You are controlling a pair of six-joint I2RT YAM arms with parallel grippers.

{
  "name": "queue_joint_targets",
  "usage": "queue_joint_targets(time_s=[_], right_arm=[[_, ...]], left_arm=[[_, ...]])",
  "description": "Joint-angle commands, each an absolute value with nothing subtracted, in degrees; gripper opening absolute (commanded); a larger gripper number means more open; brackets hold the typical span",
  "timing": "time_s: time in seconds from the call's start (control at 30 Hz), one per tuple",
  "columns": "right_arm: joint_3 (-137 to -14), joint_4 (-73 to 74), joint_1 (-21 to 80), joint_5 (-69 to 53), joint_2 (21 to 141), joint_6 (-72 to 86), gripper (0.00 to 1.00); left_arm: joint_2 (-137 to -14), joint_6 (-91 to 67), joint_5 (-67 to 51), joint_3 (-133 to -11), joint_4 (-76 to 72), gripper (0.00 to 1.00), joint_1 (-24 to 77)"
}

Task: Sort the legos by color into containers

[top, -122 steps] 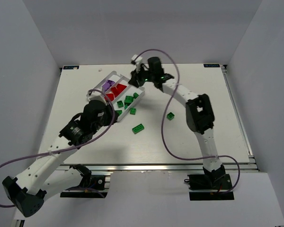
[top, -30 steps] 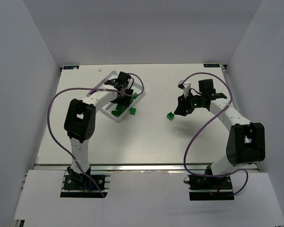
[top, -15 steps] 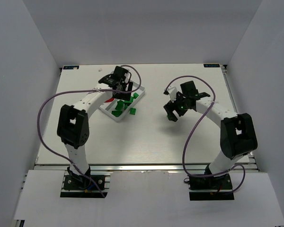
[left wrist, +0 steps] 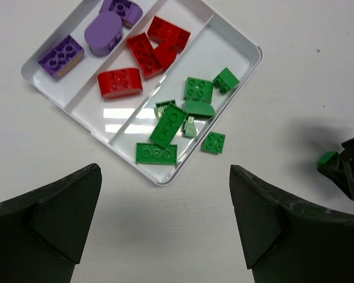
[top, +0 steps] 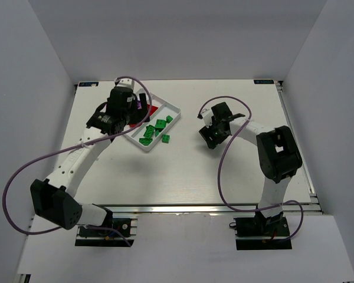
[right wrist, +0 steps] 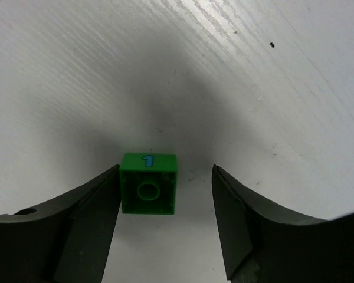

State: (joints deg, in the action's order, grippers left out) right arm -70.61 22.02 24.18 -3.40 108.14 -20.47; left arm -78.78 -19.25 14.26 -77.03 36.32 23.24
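Right tool stands open over a single green brick on the worktop. One finger is almost against the brick's side and the other is a little apart from it, so nothing is gripped yet. Left tool is spread wide and empty, held above the worktop just short of the tray. The tray's three lanes hold purple, red and green bricks, one colour to each. A second green brick lies just outside the tray wall, beside the green lane. The step in hand looks to be picking up the stray green brick well apart from the tray. The next move calls for centring the fingers on that brick and closing squarely on its flat sides. The arm then has to lift it, carry it across and release it low over the green lane, so that it does not bounce out.
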Motion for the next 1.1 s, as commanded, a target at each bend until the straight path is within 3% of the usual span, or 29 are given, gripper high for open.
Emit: queue_joint_targets(time_s=[0.0, 0.07, 0.1, 0.4, 0.57, 0.77, 0.9, 1.07], right_arm=[[-73.39, 20.74, 24.35, -3.16, 108.28, -19.6, 0.65], [-73.39, 20.92, 24.35, -3.95, 108.81, -19.86, 0.56], [-73.48, 21.09, 24.43, -4.3, 108.9, -19.95, 0.44], [-77.33, 24.87, 24.35, -12.28, 108.2, -22.93, 0.0], [-86.03, 26.37, 25.66, -24.31, 108.1, -24.96, 0.0], [-92.98, 17.68, 29.96, -31.1, 110.39, -20.75, 0.0], [-96.76, 10.39, 33.22, -28.57, 114.07, -14.69, 0.0], [-109.93, 8.7, 34.63, -23.3, 125.14, -5.82, 0.0]], left_arm=[[-74.8, -22.94, 12.48, -73.04, 35.6, 0.98, 23.2], [-72.79, -23.99, 12.13, -70.94, 35.42, 0.98, 23.2], [-72.25, -24.26, 11.87, -70.49, 35.51, 0.98, 23.2], [-62.15, -26.63, 9.67, -63.65, 31.65, 0.98, 23.2], [-59.07, -28.29, 6.77, -60.3, 30.85, 0.97, 23.2], [-54.24, -31.98, 5.98, -55.82, 30.23, 0.96, 23.29], [-51.69, -33.83, 5.98, -53.44, 31.2, 0.96, 23.2], [-49.05, -36.91, 4.92, -50.02, 31.55, 0.96, 23.2]])
